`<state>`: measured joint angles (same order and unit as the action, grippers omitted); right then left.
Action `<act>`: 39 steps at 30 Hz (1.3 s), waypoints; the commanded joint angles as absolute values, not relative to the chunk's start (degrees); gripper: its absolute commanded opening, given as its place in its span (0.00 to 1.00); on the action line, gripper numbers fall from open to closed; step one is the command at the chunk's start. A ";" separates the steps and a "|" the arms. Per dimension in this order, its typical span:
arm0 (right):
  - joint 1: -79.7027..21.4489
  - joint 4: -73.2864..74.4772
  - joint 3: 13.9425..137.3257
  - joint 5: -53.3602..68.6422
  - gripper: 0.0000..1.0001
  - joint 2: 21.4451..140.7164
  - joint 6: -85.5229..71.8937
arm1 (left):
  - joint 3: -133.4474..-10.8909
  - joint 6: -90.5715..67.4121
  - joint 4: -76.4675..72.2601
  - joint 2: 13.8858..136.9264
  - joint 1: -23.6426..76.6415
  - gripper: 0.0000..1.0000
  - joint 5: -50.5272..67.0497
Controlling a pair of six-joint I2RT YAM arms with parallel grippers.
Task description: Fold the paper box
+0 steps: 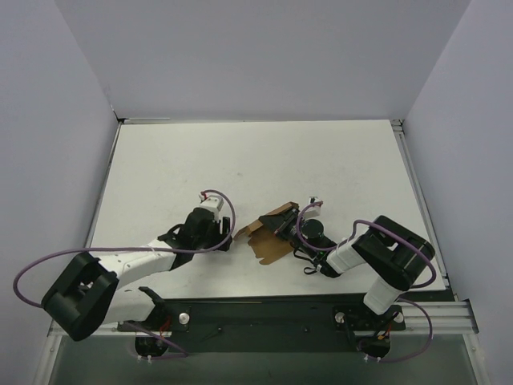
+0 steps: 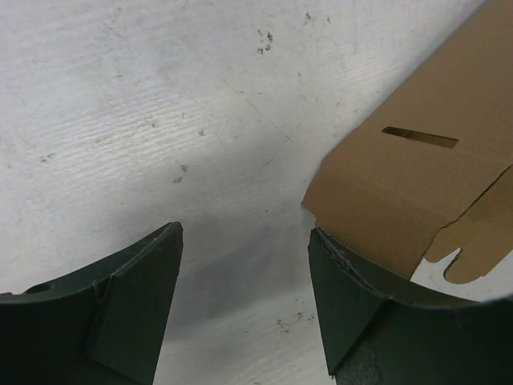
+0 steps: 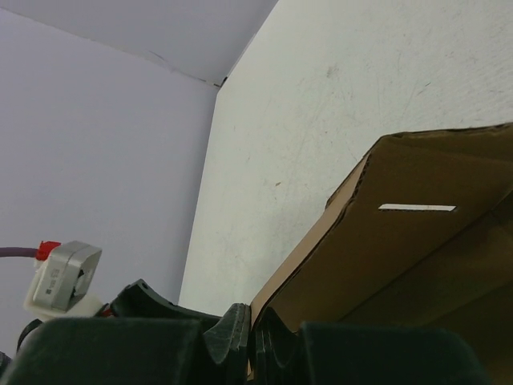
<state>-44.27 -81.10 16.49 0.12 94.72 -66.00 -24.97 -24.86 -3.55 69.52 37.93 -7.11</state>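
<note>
The thin brown creased-cardboard paper box (image 1: pixel 271 234) sits just toward six o'clock of the white surface's (image 1: pixel 240 152) centre. Light, springy and easily crushed, it is probably best pinched at a panel edge. The right gripper (image 3: pixel 251 319) appears clenched on its twelve o'clock edge; the left gripper (image 2: pixel 244 233), released and empty, stands just beside its nine o'clock corner.

The top view looks steeply down from above and behind the arms, covering the whole white table (image 1: pixel 240 160). The left wrist camera hangs close over the tabletop, facing down between its own fingers (image 2: pixel 120 305). The right wrist camera sits low, facing across the table towards a corner where two walls meet. All three views share the paper box (image 1: pixel 271 241).
</note>
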 commanded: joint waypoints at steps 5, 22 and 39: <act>-43.95 -86.84 16.17 -2.81 0.00 96.94 -63.02 | -26.81 -23.47 -11.50 74.27 39.20 0.73 1.39; -43.95 -87.89 16.26 -2.72 0.00 98.44 -63.98 | -28.21 -14.50 -24.43 80.16 43.59 0.47 5.45; -43.95 -88.68 15.73 -2.90 0.00 99.23 -64.51 | -28.39 -11.25 -34.19 82.53 47.28 0.24 8.52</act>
<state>-43.88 -83.31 17.04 -2.37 97.38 -67.99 -25.65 -12.82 -27.88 81.76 46.96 6.50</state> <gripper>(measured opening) 0.043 0.261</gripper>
